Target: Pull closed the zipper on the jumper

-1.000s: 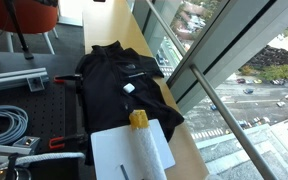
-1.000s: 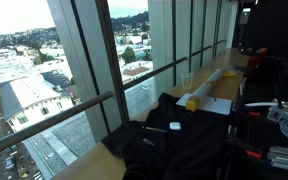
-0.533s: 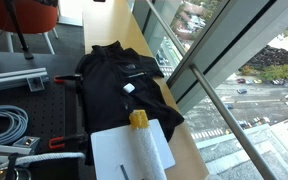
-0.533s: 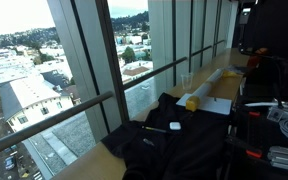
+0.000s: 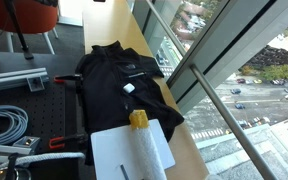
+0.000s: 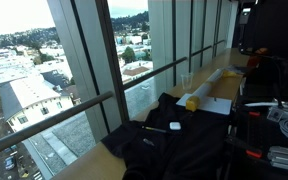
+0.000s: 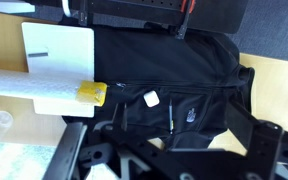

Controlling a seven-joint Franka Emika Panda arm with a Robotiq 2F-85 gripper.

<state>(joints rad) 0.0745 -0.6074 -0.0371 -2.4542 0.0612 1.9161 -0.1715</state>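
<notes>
The black jumper (image 5: 124,85) lies spread flat on the wooden table by the window, and it shows in both exterior views (image 6: 169,145). A small white object (image 7: 151,98) sits on its front. In the wrist view the jumper (image 7: 184,60) fills the middle. The zipper (image 7: 184,87) is a thin dark line across the front, barely distinct from the fabric. My gripper (image 7: 174,152) shows clearly only in the wrist view, as dark fingers spread wide along the bottom edge. It hangs open and empty, well above the jumper, touching nothing.
A white paper sheet (image 5: 124,150) lies beside the jumper with a white roll with a yellow cap (image 5: 138,119) on it. A clear cup (image 6: 185,80) stands near the glass. Window wall and railing (image 5: 209,90) bound one side. Cables (image 5: 4,125) and red clamps (image 5: 62,82) are on the other.
</notes>
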